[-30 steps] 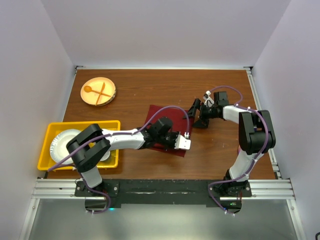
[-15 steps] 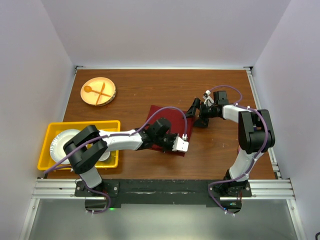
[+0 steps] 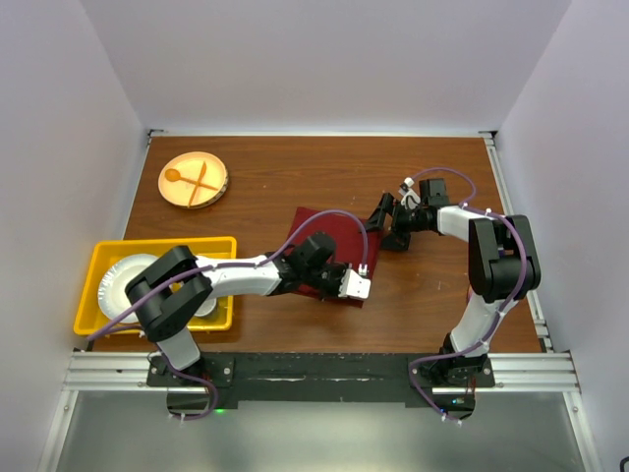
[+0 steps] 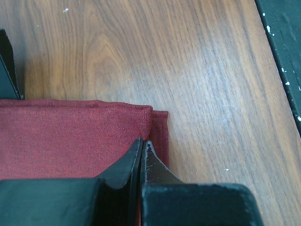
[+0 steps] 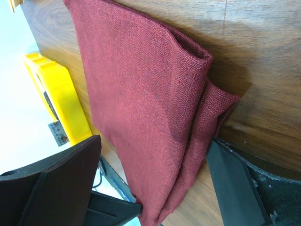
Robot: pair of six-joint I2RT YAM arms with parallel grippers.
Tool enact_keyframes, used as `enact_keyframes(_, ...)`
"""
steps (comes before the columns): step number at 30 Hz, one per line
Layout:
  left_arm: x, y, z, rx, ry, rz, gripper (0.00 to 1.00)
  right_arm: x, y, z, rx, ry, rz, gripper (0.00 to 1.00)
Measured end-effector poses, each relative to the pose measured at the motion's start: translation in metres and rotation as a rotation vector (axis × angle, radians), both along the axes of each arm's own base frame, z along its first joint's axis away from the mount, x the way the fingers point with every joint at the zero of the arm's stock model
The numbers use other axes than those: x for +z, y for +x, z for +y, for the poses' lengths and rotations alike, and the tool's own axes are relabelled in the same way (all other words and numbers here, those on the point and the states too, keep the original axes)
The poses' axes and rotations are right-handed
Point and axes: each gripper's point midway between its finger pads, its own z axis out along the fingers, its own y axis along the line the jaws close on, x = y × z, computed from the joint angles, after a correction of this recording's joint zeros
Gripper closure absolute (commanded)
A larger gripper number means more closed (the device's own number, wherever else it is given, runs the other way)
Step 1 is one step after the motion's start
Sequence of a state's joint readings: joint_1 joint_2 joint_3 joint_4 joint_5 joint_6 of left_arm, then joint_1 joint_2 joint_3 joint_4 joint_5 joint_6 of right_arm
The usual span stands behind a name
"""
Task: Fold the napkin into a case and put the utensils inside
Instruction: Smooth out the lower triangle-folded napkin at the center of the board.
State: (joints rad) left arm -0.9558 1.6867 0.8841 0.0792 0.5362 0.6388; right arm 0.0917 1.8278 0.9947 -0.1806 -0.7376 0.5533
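The maroon napkin (image 3: 319, 236) lies folded flat in several layers in the middle of the table. My left gripper (image 3: 341, 286) is at its near right corner. In the left wrist view the jaws (image 4: 142, 142) are shut, with the napkin's (image 4: 70, 136) top-layer edge running into the fingertips. My right gripper (image 3: 387, 224) is open just right of the napkin's far right corner. In the right wrist view its fingers (image 5: 155, 141) stand wide apart with the napkin (image 5: 141, 94) beyond them, not touching it. The utensils are on the round plate at the far left. No case is formed.
A round wooden plate (image 3: 211, 193) with an orange spoon and fork sits at the far left. A yellow bin (image 3: 162, 243) holding a white plate stands at the near left. The table's black front rail (image 4: 287, 56) is close to the left gripper.
My left wrist has shifted slightly left and toward the front rail at the napkin's near right corner. The right arm has not moved.
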Motion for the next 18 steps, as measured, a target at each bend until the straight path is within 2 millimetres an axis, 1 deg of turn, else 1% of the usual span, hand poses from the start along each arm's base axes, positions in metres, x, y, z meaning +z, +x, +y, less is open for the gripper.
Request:
enact_keyframes(10,-0.018,-0.003,0.002,-0.007,0.034,0.031,1.00,-0.001,0.001,-0.001,-0.004,-0.014,0.013,0.08)
enact_keyframes(18,-0.021,-0.008,0.004,-0.025,0.044,0.049,1.00,-0.002,0.001,-0.001,-0.003,-0.024,0.016,0.08)
